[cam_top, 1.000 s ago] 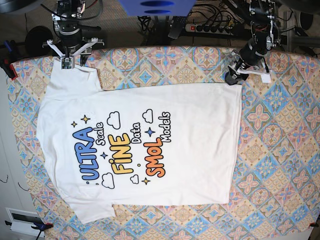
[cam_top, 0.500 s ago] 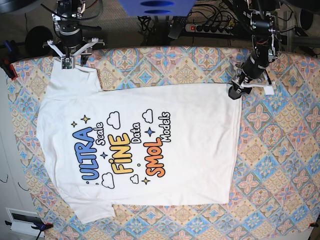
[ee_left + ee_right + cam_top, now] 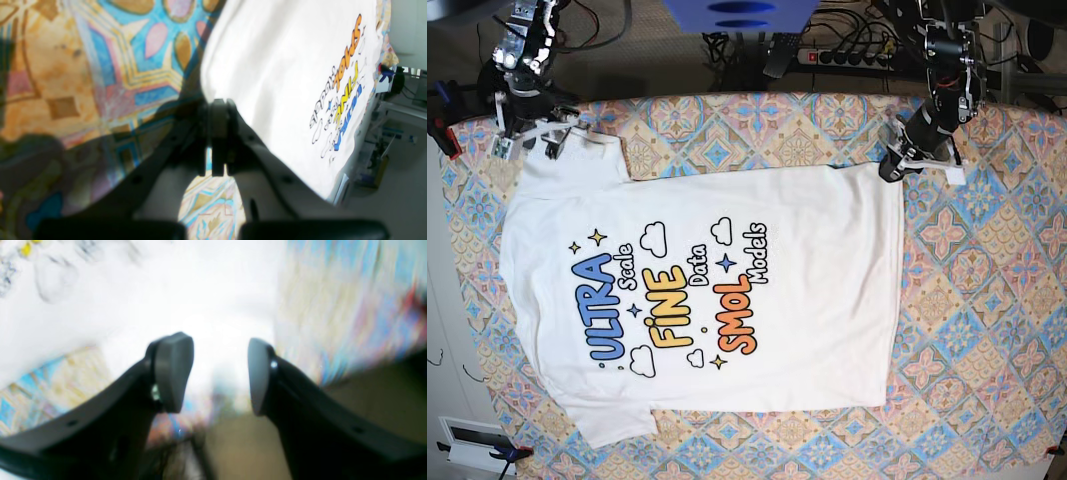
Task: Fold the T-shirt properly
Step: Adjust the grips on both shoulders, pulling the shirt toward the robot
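Patterned tile-print cloth covers the surface (image 3: 987,300), and the T-shirt (image 3: 727,300) lies flat on it, print side up, "ULTRA FINE SMOL" readable, collar end toward base-view left, hem toward right, sleeves at the far and near edges. Left gripper (image 3: 894,165) sits at the far hem corner, jaws clenched together; wrist view shows the pads meeting right at the white edge, so likely pinching that corner, though the cloth between them is not clearly visible. Right gripper (image 3: 525,140) hangs at the far sleeve/shoulder with its jaws apart, white fabric showing between and beyond them in the blurred wrist view, nothing grasped. Placement reads as both arms taking the far edge, one corner each, probably to lift and fold that side toward the middle; fold not yet begun, shirt fully spread. Small pucker at the hem corner. Beyond the surface: power strip (image 3: 847,55), cables, blue object (image 3: 737,15) at top centre, clamps on the left edge
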You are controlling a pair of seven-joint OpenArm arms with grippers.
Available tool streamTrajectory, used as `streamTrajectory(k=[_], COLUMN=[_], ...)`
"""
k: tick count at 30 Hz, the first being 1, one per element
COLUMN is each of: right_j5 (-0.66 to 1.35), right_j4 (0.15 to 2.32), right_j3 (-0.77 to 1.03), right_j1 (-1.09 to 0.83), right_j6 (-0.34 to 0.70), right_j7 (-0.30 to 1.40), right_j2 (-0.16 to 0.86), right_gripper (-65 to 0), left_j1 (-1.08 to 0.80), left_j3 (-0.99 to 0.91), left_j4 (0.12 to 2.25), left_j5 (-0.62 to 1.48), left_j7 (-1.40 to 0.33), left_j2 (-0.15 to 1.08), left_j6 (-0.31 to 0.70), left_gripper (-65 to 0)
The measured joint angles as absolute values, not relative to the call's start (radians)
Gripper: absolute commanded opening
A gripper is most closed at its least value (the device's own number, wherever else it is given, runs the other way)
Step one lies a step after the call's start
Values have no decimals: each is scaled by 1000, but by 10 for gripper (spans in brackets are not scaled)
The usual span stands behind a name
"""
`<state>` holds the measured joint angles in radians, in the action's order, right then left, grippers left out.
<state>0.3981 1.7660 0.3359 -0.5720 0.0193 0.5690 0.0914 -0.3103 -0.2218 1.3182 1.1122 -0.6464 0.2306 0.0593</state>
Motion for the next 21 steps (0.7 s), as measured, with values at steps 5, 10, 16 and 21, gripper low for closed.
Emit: streamTrajectory(k=[5,10,16,21], right_j5=[562,566,558,558], right_j4=[1650,1549,1446,1354], right_j3=[488,583,606,605], right_j1=[-482,-424,-377,-364], right_j6=[197,318,382,389], right_j7=[612,707,707,704], right_j2=[154,136,165,167], right_gripper=[-365,-365,-365,-365], left_j1=[-324,-327,-329,-331], left_j3=[-220,-220,-220,-220], left_j4=[1320,1320,1320,1320], left_j5=[1117,1120,1120,1119], left_j7=[-638,-640,-638,-638], left_j2=[232,232,232,232], left_j6=[61,65,65,67], left_gripper=[-650,-650,-650,-650])
